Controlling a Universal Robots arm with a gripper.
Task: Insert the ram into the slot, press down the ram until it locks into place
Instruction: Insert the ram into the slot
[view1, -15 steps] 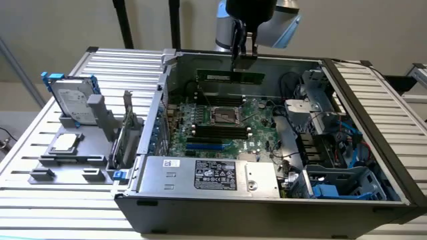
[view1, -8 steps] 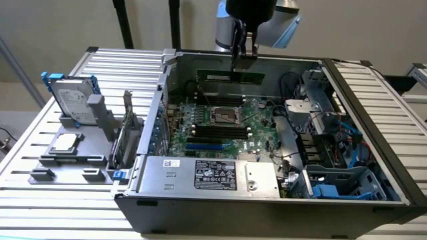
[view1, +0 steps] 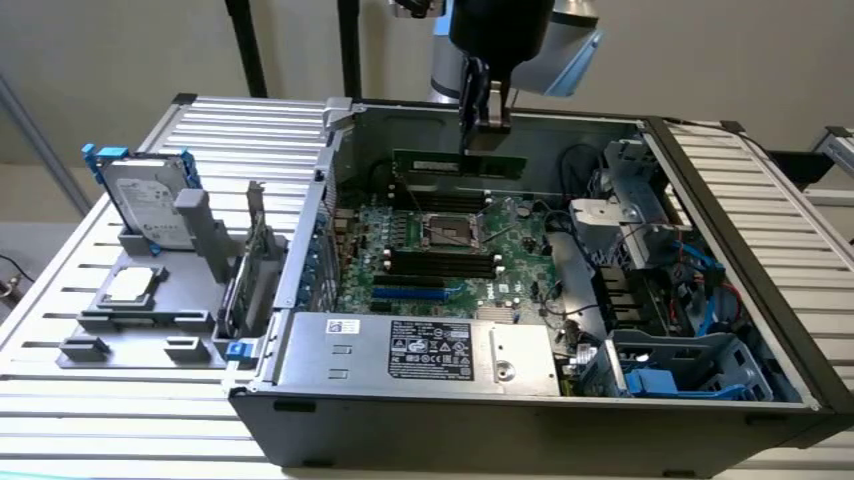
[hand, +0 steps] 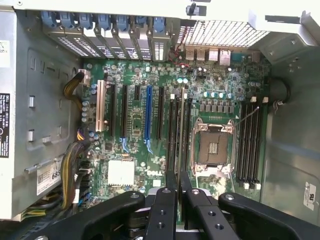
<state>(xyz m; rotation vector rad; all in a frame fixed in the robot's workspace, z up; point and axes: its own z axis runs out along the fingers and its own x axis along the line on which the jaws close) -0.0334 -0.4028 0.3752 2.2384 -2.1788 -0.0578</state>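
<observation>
Jaws clamped on one ram (view1: 461, 161), held level, long axis along exterior view's left-right, parallel to two banks of black memory slots (view1: 434, 265).

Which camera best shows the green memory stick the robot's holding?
The exterior view: the ram hangs broadside over the motherboard, pinched in the end effector. The wrist view looks along its edge between the fingers, too thin to tell.

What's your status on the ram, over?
Gripper shut on the ram. Ram held on edge above the slot, not seated. Nothing seen blocking the slot.
</observation>
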